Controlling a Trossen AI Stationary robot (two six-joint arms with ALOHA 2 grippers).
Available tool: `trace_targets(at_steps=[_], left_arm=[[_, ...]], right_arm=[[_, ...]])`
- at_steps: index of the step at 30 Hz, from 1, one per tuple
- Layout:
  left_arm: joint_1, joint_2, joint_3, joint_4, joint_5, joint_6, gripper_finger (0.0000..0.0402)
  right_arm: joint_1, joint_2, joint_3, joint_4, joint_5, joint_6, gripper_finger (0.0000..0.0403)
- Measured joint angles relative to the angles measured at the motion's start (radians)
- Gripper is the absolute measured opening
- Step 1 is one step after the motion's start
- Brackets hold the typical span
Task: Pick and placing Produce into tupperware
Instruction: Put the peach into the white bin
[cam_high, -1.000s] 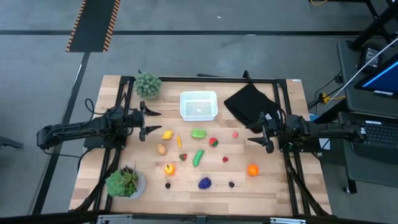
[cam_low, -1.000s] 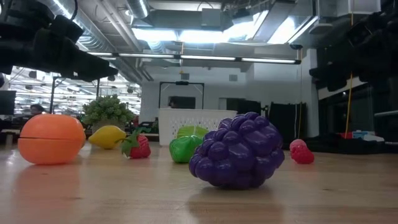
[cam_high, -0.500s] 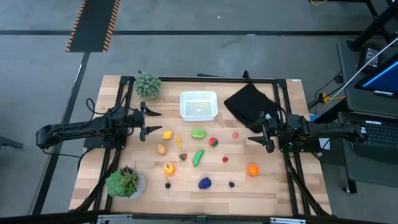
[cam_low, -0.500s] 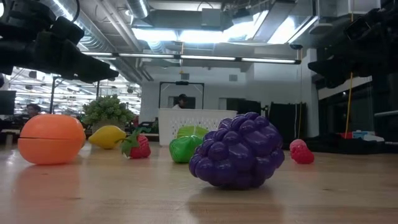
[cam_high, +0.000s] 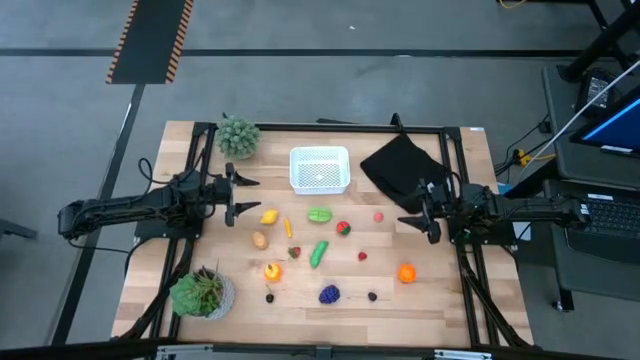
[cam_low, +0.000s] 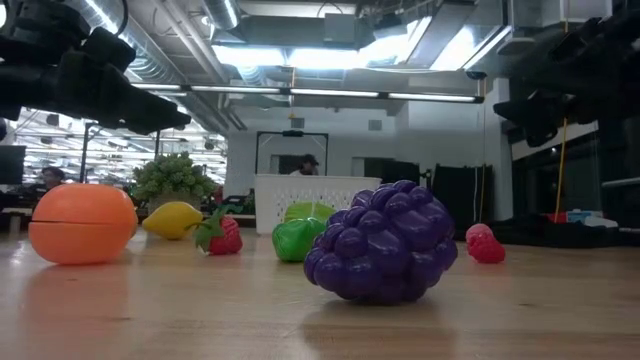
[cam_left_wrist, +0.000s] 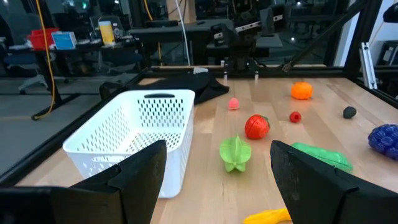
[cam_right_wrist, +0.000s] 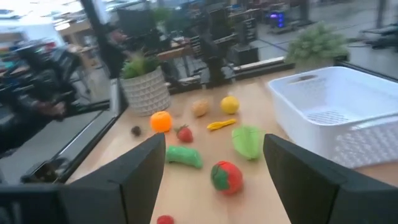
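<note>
Tupperware (cam_high: 319, 169) still empty, produce scattered on the worktop (cam_high: 450, 300) just in front of it. Left claw (cam_high: 236, 196) released, hovering just left of the yellow lemon (cam_high: 269, 216), nearest piece. Right claw (cam_high: 428, 224) also released, farther off, beyond the pink piece (cam_high: 379, 216).

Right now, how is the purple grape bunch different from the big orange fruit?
The grape bunch is purple and bumpy; the orange is smooth and orange. From above, the grape bunch sits near the table's front middle, while the orange lies closer to the right gripper. Both rest on the table, outside the white tub.
</note>
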Motion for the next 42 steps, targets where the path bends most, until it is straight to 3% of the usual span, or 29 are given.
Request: trace_targets(at_steps=[8,17,25,31,42], left_arm=[[0.0,0.051,0.093,-0.063,-0.001,0.0,0.0279],[0.0,0.286,0.292,-0.21,-0.013,0.03,0.0279],[0.0,0.423,0.493,-0.488,-0.038,0.031,0.0279],[0.0,0.454,0.538,-0.516,-0.049,0.052,0.0279],[0.0,0.453,0.538,-0.539,-0.056,-0.007,0.0279]], right_arm=[[0.0,0.013,0.066,0.015,0.126,-0.072,0.0273],[0.0,0.136,0.256,-0.23,0.229,-0.078,0.0273],[0.0,0.281,0.443,-0.467,0.224,-0.065,0.0273],[0.0,0.395,0.547,-0.671,0.218,-0.073,0.0273],[0.0,0.567,0.557,-0.678,0.168,-0.075,0.0273]])
